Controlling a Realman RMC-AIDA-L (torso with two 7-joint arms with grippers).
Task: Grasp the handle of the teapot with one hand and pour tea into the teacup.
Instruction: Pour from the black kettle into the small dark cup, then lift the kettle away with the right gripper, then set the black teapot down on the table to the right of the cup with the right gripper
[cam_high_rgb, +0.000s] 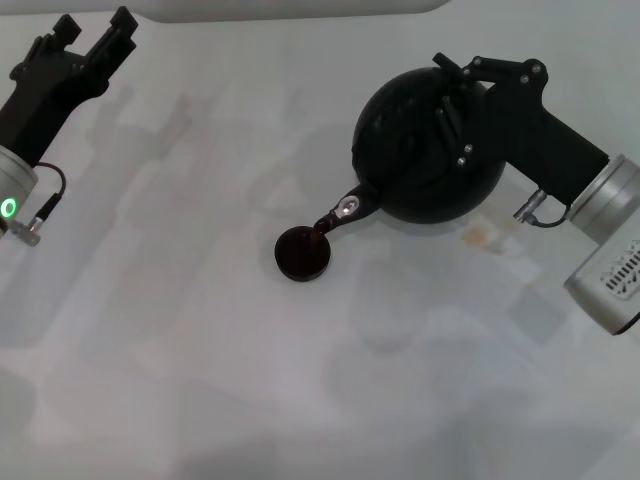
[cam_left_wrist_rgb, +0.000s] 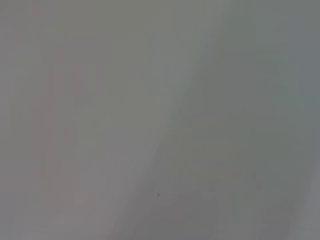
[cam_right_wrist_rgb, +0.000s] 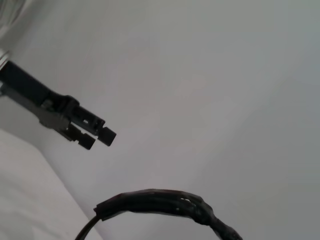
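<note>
Teapot (cam_high_rgb: 425, 165) hangs tipped over the right half of the white counter (cam_high_rgb: 200, 380), held aloft by the right hand (cam_high_rgb: 470, 95), whose black fingers are clamped on the handle (cam_right_wrist_rgb: 165, 202) at the pot's top. In the head view the round matte black body sits toward the far right, and its short spout with a silvery spot partway along it points down and toward the robot's left, so the pot's long axis, from handle side through spout, runs diagonally toward the teacup (cam_high_rgb: 303, 254). The spout tip sits just over the cup's far right rim; whether the two touch cannot be told. The cup is small, low and round, and it stands upright on the counter near the middle, its dark inside facing up.

The right wrist view shows the arched, wrapped handle as a thick black curve at close range, with the bare counter beyond it.

The left hand (cam_high_rgb: 85, 45) hovers at the far left of the counter, well apart from the pot and cup, its fingers spread and gripping nothing; a green light glows on its wrist. The left wrist view shows only blank grey surface.
</note>
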